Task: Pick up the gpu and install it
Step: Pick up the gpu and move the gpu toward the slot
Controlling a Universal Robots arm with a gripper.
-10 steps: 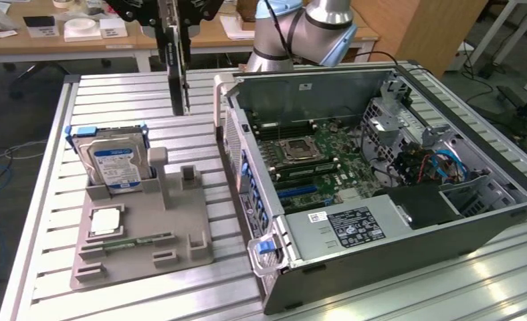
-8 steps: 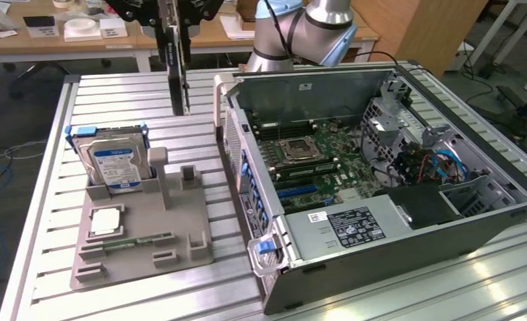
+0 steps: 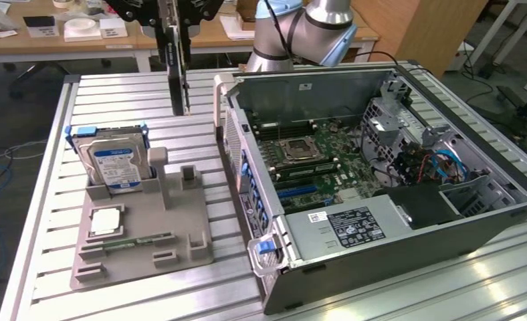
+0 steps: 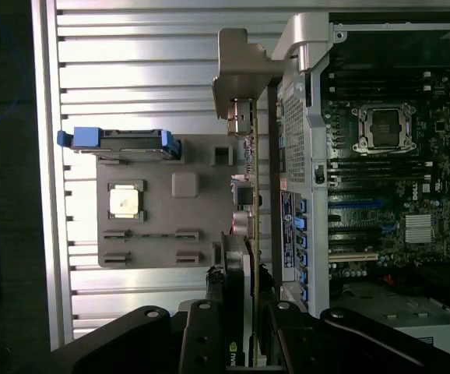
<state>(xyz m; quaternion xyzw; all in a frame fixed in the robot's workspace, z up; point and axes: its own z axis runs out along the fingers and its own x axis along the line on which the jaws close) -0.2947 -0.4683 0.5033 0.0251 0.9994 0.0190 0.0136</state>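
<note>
The gpu (image 3: 180,70) hangs upright in the air above the slatted table, a thin dark card seen almost edge-on. My gripper (image 3: 176,12) is shut on its upper end. In the wrist view the gpu (image 4: 250,195) runs edge-on away from the gripper (image 4: 244,331), with its silver bracket (image 4: 239,74) at the far end. The card hangs between the grey holder (image 3: 143,234) and the open computer case (image 3: 477,221), near the case's side wall. The motherboard (image 3: 322,157) lies exposed inside, with a blue expansion slot (image 3: 303,190) among its slots.
The grey holder carries a hard drive (image 3: 116,160) with blue rails, a square processor (image 3: 106,221) and a narrow memory stick (image 3: 130,242). A power supply (image 3: 357,226) and drive cage (image 3: 397,120) fill parts of the case. Desks with clutter stand behind the table.
</note>
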